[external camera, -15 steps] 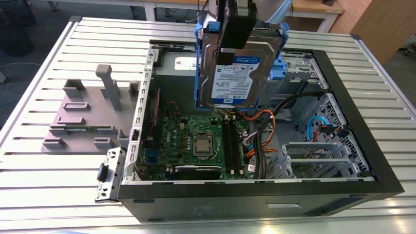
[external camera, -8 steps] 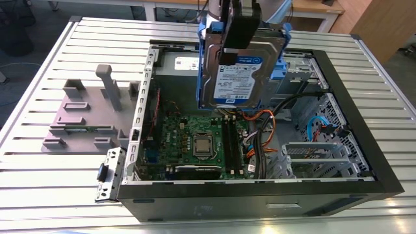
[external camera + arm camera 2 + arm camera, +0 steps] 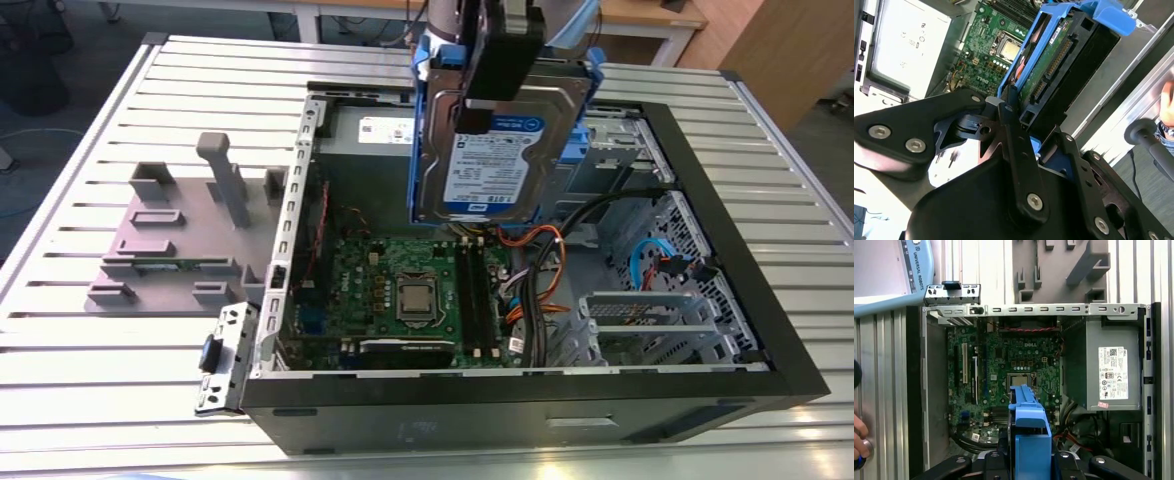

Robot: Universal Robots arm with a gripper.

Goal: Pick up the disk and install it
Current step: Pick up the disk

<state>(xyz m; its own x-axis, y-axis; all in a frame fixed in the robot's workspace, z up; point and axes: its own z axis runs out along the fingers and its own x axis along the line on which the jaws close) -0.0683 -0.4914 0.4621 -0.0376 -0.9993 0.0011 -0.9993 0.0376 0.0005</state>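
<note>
One grey plastic stand with upright posts (image 3: 187, 235) sits at the exterior view's left on the silver slatted metal table (image 3: 80, 330), just beside the open black computer case (image 3: 534, 415). Inside the case, near its left wall, lies the green motherboard (image 3: 400, 290) with a square silver processor at its middle. A grey metal power supply box (image 3: 380, 130) stands against the far wall.

Above the middle of the case hangs the flat silver-grey hard disk with its white-and-blue label (image 3: 487, 150), framed by a blue plastic carrier. The disk stands upright on its edge, label towards the exterior camera, its lower edge over the far part of the motherboard (whether it touches anything below I cannot tell). The black gripper (image 3: 501, 70) comes down from above and is clamped on the disk's upper end. In the second wrist view the gripper (image 3: 1029, 125) has its fingers (image 3: 1011, 107) pressed against the blue carrier, and the disk (image 3: 1054, 60) shows its green circuit side. In the first wrist view the disk (image 3: 1026, 435) hangs edge-on over the motherboard (image 3: 1004, 370).

Further right in the exterior view run orange and black cables (image 3: 541, 260), and then a silver drive cage (image 3: 641, 320) against the case's right wall.
</note>
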